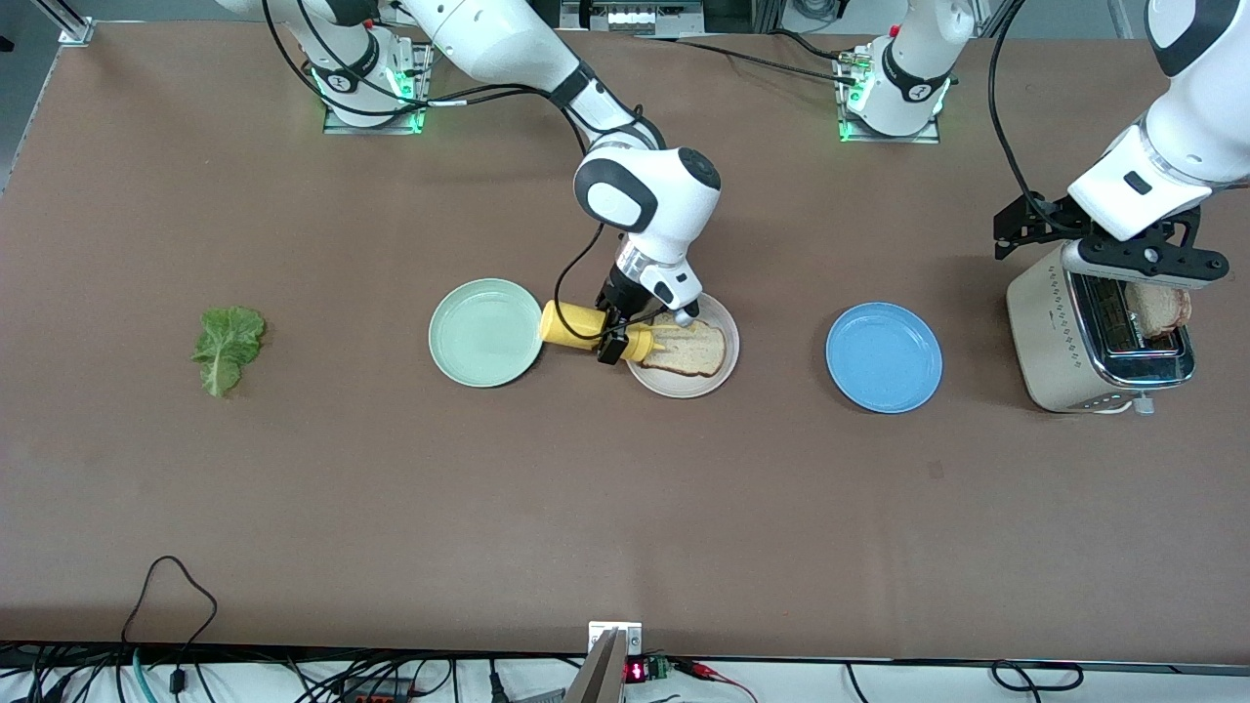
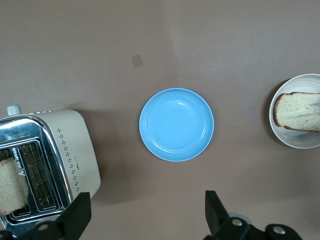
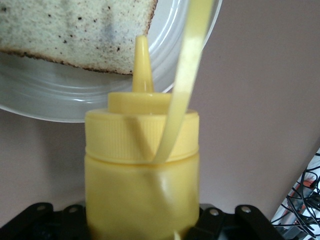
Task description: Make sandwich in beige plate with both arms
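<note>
While my right gripper (image 1: pixel 613 340), mid-frame, clamps the mustard bottle (image 1: pixel 576 325) over the bread slice (image 1: pixel 689 349) on the beige plate (image 1: pixel 684 387), my left gripper (image 2: pixel 145 215) waits open above the toaster (image 1: pixel 1060 332), so squeezing comes next.

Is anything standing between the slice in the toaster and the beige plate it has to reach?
The blue plate lies flat on the table between the toaster and the beige plate. The right gripper holds the mustard bottle over the beige plate's bread slice.
</note>
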`<move>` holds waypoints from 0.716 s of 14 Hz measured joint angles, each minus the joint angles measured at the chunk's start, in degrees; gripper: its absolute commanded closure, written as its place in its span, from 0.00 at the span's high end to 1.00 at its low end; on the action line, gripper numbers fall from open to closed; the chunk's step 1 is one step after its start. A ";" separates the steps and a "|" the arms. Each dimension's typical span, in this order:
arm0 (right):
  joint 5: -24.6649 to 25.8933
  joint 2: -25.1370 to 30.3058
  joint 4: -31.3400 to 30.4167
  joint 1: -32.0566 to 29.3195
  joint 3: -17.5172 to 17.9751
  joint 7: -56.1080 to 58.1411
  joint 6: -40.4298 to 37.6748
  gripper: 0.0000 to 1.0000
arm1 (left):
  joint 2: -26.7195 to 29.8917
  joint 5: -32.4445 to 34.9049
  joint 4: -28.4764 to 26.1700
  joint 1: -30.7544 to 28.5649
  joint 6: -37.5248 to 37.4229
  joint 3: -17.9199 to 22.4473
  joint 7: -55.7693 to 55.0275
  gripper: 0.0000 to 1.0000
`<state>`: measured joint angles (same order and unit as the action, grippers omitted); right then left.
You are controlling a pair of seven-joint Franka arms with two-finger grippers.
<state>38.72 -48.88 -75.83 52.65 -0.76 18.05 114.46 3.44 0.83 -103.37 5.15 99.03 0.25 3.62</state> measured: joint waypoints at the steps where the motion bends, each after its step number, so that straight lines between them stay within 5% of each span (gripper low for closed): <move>1: 0.00 -0.02 0.19 0.00 -0.04 0.00 -0.07 0.29 | 0.00 0.00 0.00 0.00 0.00 0.00 0.00 1.00; 5: -0.18 0.00 1.10 -0.03 -0.69 -0.53 -0.18 0.29 | 0.00 0.00 0.00 0.00 0.00 0.00 0.00 1.00; 10: -7.73 4.19 2.86 -4.88 -1.49 0.69 -0.20 0.29 | 0.00 0.00 0.00 0.00 0.00 0.00 0.00 1.00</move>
<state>30.99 -44.69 -72.97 47.77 -2.25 18.73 114.26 3.44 0.83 -103.37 5.15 99.03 0.25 3.62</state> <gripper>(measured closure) 0.604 0.000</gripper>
